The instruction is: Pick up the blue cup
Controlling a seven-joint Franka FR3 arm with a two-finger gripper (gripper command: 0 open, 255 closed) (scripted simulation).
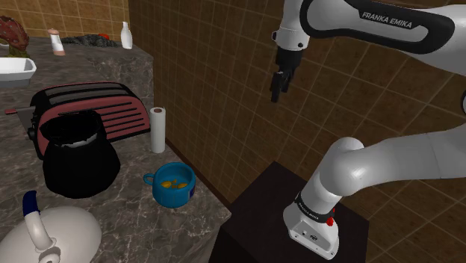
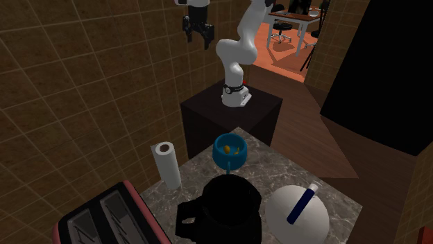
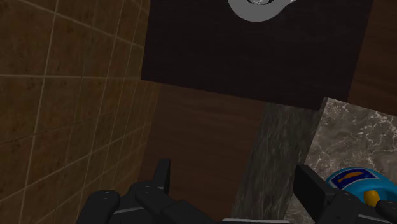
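Blue round cup, yellow bits inside: by corner of marbled counter, near white paper roll and black jug | black gripper: fingers apart, empty, well apart from cup | white arm lettering: FRANKA EMIKA

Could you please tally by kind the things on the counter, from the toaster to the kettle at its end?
toaster: 1
black jug: 1
paper towel roll: 1
blue cup: 1
white kettle: 1
Total: 5

Marbled counter, blue cup, toaster, paper roll
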